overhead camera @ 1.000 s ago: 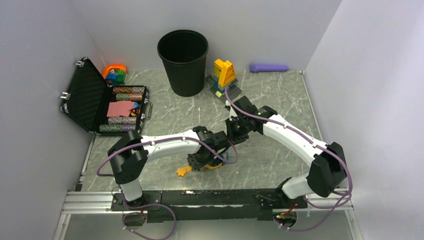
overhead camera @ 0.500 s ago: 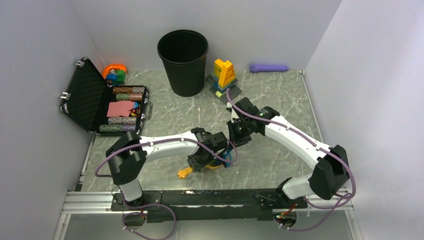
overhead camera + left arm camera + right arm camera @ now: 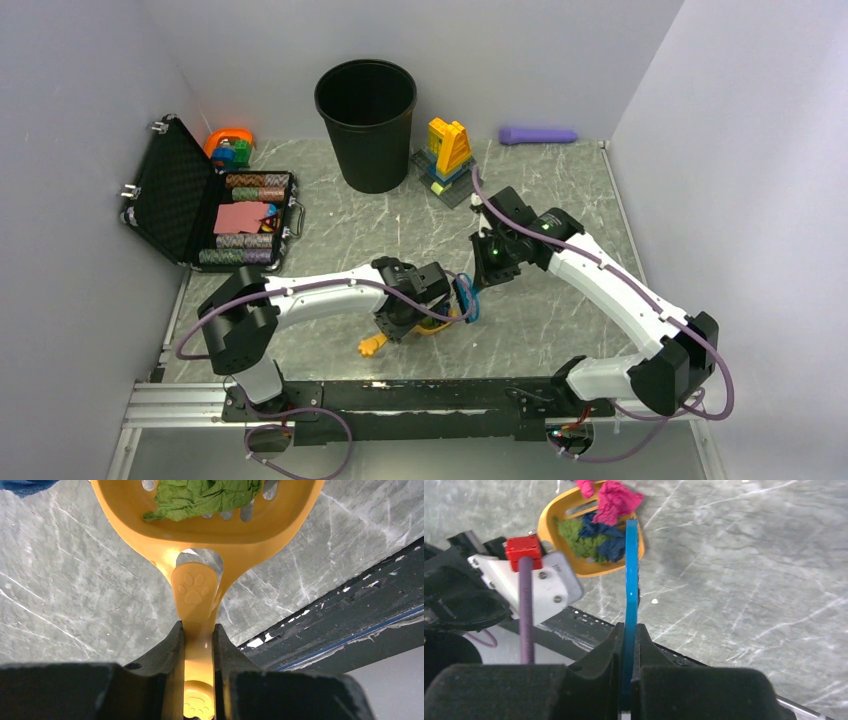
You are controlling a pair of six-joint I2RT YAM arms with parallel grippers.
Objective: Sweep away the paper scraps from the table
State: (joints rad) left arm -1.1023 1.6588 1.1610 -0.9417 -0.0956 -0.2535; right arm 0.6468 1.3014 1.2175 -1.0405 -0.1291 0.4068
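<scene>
Marble table (image 3: 560, 320): left fingers (image 3: 165, 655) clamp scoop (image 3: 235, 530), right fingers (image 3: 606, 650) clamp brush (image 3: 631, 580); bin (image 3: 366, 125) behind.

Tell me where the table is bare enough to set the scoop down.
Bare table between the case, the bin and the left arm; another patch between the bricks and the right wall. Crowded where scoop and brush meet.

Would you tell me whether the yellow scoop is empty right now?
No, the scoop holds paper scraps, green and dark blue ones.
</scene>
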